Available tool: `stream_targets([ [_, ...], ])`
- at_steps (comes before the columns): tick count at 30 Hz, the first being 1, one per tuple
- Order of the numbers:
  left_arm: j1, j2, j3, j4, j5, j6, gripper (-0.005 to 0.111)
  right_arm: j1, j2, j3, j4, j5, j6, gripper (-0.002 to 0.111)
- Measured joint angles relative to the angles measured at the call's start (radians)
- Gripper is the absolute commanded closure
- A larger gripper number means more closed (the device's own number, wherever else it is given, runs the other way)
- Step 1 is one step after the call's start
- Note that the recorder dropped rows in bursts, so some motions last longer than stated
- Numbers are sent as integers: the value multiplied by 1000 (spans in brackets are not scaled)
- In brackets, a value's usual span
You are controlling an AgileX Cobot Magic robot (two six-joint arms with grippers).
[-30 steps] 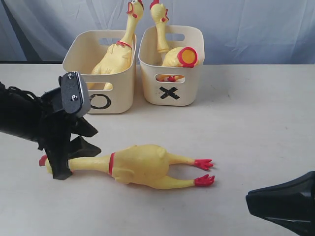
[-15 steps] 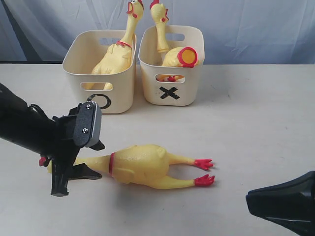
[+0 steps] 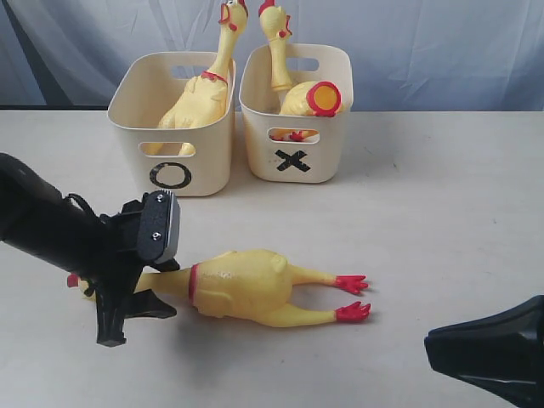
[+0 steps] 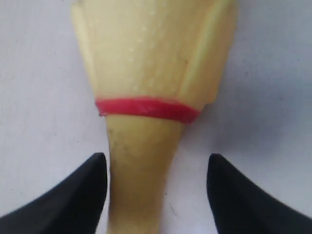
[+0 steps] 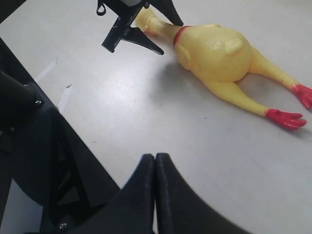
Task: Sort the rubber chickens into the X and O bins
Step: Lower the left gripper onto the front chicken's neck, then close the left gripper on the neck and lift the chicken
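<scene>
Lowered since a second ago, the left hand [image 4: 156,165] straddles the neck of the largest chicken [image 3: 246,289], its fingers apart, one on either side just below the red neck band. That chicken lies lengthwise on the counter [image 3: 425,212] in front of the bins and has not shifted. Three chickens show: this one, a second chicken [image 3: 204,98] leaning in the O bin [image 3: 208,161], and a third chicken [image 3: 280,59] in the X bin [image 3: 327,149], two bins in all. The right hand [image 5: 155,168], fingers pressed together on nothing, sits cut off at the near corner, unmoved. The left arm hides most of the largest chicken's head.
</scene>
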Motion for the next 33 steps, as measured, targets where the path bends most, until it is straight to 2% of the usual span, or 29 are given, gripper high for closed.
stream_targets([
  [4, 0, 11, 0, -26, -18, 0, 75, 0, 0, 0, 0, 0, 0, 109],
  [10, 0, 11, 0, -36, -31, 0, 107, 0, 0, 0, 0, 0, 0, 109],
  [20, 0, 12, 0, -112, -26, 0, 107, 0, 0, 0, 0, 0, 0, 109],
  [29, 0, -1, 0, -118, 180, 0, 107, 0, 0, 0, 0, -2, 0, 109],
  [33, 0, -31, 0, -166, 271, -31, 107, 0, 0, 0, 0, -2, 0, 109],
])
